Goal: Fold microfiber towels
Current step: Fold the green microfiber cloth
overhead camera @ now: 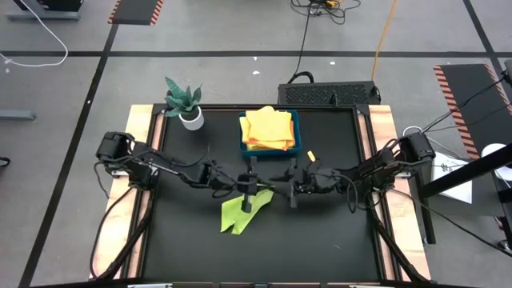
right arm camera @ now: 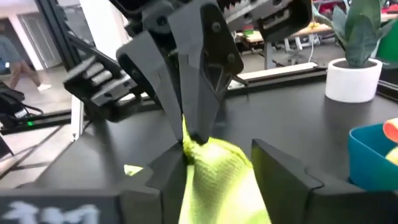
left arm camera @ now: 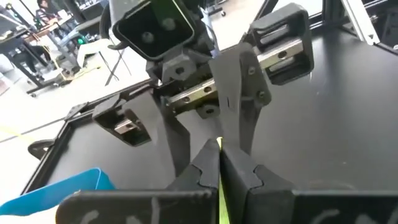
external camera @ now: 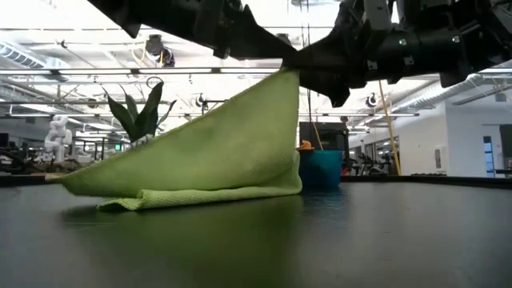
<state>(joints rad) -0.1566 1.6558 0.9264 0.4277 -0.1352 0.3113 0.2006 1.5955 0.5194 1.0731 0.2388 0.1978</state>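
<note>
— What's nearest the front edge of the bench?

— The soft lime green microfiber towel (overhead camera: 240, 212), a bit left of the middle of the black bench top (overhead camera: 320, 248). Its lower part lies rumpled and folded over on the mat; one corner is pulled up off the surface, so from bench height it hangs like a slanted tent (external camera: 216, 148).

— Who has that corner?

— The left gripper (overhead camera: 250, 190), the dark two-finger one reaching in from the left edge. Its fingers are pressed together with a thin sliver of green pinched between them (left arm camera: 219, 163).

— And the other arm?

— The right gripper (overhead camera: 290, 186) comes in from the right edge and meets the left one near the bench's centre, nearly tip to tip. Its fingers stand apart, with the bunched green cloth (right arm camera: 217, 174) sitting between them; both fingers are against the cloth.

— Farther back?

— A rigid blue rectangular tray (overhead camera: 298, 132) close to the back edge, about centred, holding a stack of yellow and orange microfiber towels (overhead camera: 268, 128). A small yellow scrap (overhead camera: 311, 154) lies just beside its front right corner; I can't tell what it is.

— Anything else?

— A small green leafy plant in a white round pot (overhead camera: 187, 106) at the back left corner.
</note>
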